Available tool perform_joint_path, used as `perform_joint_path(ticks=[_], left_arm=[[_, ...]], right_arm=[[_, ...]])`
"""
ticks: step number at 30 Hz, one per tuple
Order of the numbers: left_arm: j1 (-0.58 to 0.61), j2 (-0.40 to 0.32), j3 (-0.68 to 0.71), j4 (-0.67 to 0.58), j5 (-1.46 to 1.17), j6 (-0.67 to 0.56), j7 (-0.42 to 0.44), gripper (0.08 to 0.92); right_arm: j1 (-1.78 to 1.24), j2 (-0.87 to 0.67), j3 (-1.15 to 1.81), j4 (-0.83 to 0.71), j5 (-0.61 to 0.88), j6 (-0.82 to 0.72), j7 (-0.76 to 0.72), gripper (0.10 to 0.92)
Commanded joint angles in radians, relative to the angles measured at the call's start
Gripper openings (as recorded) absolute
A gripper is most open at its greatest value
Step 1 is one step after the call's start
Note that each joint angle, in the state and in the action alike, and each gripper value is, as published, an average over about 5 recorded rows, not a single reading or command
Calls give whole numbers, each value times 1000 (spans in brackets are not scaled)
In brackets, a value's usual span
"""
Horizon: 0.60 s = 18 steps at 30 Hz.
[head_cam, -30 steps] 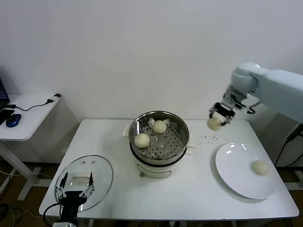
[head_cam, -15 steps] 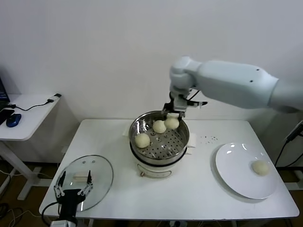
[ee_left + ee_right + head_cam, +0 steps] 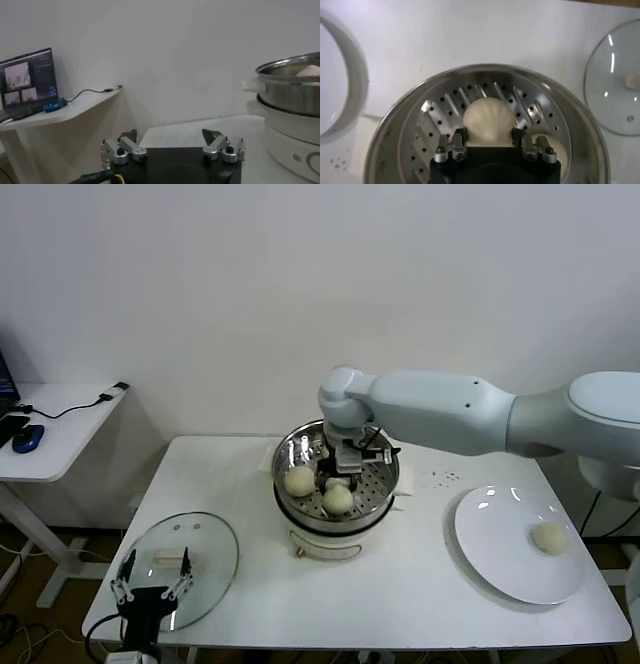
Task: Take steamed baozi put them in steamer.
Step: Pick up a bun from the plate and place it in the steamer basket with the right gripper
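Right gripper [image 3: 488, 144]: closed around a steamed baozi [image 3: 488, 121], which is clamped between the two fingers and held low inside the steamer [image 3: 415, 135]; in the head view the gripper [image 3: 343, 474] is seen reaching down into the basket.
Left gripper [image 3: 172, 148]: spread wide with nothing between the fingers; parked raised at the near left table edge [image 3: 151, 584], beside the glass lid [image 3: 210, 559].
Buns in steamer: one is seen at the basket's left [image 3: 299, 480], one at its near side [image 3: 338, 498]; a third is largely hidden behind the gripper.
Bun on plate: a single one [image 3: 549, 536] is left on the white plate [image 3: 495, 549], at the table's right, well apart from the steamer.
Surface: a white rectangular table [image 3: 400, 589] is set against a plain white wall; a few dark specks are scattered between steamer and plate.
Room: a white side desk [image 3: 55, 429] stands at the far left, carrying a blue mouse and a cable; a laptop screen [image 3: 27, 77] is seen in the left wrist view.
Materials: the basket is shiny perforated steel on a white pot base [image 3: 325, 542]; the lid is flat, round, transparent; the buns are smooth, cream, domed.
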State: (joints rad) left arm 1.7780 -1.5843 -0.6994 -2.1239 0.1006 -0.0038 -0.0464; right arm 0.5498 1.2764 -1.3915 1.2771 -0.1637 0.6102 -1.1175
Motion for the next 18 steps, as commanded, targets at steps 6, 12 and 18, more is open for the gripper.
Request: perform_joint_path(ticks=[6,12,18], left_arm=[[2,-2,-4,11,0,-4,-1,823],[1,-1,-3,12,-1,-6,-2,823],[3,-1,9,20,-3,-11,-1,823]], right_arm=[[-38,26,7,-11,-11,1,6,634],[-6,6,37,-11,-26,24,-9,784],[106,-96,54,-58,43,-47,2,822]])
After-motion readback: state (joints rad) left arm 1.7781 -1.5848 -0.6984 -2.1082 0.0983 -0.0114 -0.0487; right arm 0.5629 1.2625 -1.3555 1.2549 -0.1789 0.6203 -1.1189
